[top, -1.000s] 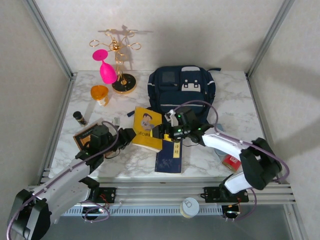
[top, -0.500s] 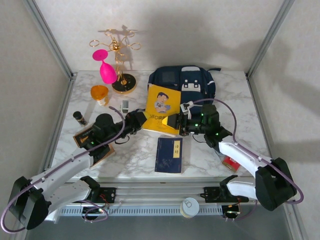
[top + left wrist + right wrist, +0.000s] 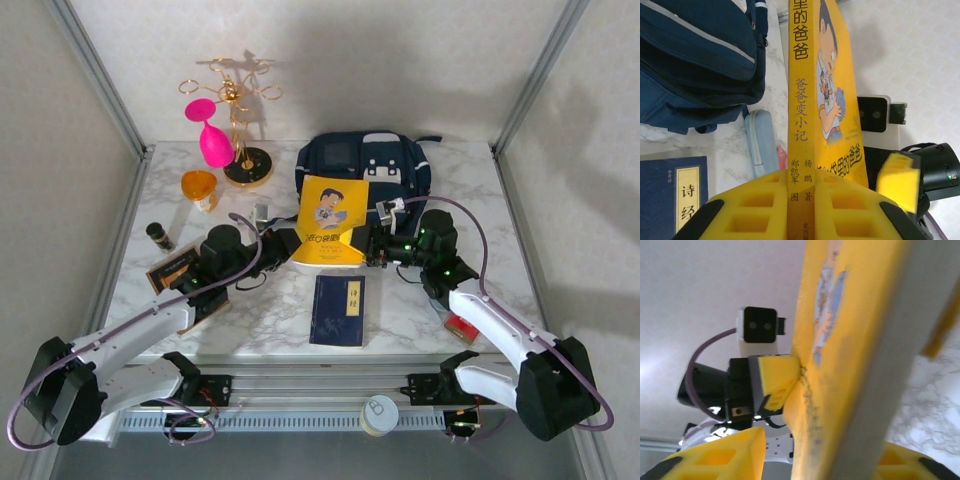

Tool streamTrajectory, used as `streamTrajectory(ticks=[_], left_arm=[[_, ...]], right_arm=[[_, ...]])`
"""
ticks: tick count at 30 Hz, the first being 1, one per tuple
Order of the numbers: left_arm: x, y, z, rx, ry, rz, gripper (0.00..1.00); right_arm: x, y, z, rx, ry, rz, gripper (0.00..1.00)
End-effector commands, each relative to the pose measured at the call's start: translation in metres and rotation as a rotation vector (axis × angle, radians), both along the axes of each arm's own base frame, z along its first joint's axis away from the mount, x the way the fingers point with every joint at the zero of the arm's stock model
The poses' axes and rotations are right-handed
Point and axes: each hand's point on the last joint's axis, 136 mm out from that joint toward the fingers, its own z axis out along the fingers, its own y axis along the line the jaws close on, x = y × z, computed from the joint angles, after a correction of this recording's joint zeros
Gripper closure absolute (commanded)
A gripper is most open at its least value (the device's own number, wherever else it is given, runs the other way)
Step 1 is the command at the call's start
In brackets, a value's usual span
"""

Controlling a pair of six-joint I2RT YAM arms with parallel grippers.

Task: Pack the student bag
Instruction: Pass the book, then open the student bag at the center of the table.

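Bag [image 3: 400, 175] lay just behind both jaws. Left jaws clamped yellow book [image 3: 330, 225] upright; right jaws straddled it, grip unclear. Blue book [image 3: 338, 310] nearby.

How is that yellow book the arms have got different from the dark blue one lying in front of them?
The yellow book is raised on edge, clamped in the left gripper, with the right gripper at its other side; the navy book lies flat on the table, untouched. The yellow book's cover shows a cartoon figure; the navy book's is plain with a pale title strip. Both are books with Chinese titles.
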Motion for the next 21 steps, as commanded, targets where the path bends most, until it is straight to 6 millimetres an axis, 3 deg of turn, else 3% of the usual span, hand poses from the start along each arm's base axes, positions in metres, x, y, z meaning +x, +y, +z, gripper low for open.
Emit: streamTrajectory(ticks=[1,5,6,9,14,17,21], left_arm=[[0.005,-0.004,0.024,0.009,-0.09,0.001,1.0],[0.005,-0.014,0.02,0.087,-0.096,-0.052,1.0],[0.006,-0.016,0.02,0.114,-0.101,-0.059,0.93],[0.013,-0.012,0.018,0.229,-0.13,-0.045,0.72],[0.03,-0.011,0.004,0.503,-0.226,-0.092,0.56],[0.043,-0.019,-0.02,0.682,-0.271,-0.168,0.49],[0.061,-0.044,-0.056,0.888,-0.336,-0.322,0.48]], right_arm=[[0.008,-0.003,-0.004,-0.073,-0.008,-0.029,0.71],[0.018,-0.013,-0.006,-0.099,0.013,-0.092,0.96],[0.02,-0.015,-0.004,-0.103,0.005,-0.105,1.0],[0.032,-0.03,0.0,-0.143,-0.001,-0.169,1.0],[0.058,-0.081,0.002,-0.219,-0.003,-0.349,1.0],[0.075,-0.123,-0.003,-0.271,0.016,-0.484,1.0],[0.089,-0.173,-0.008,-0.288,0.054,-0.622,1.0]])
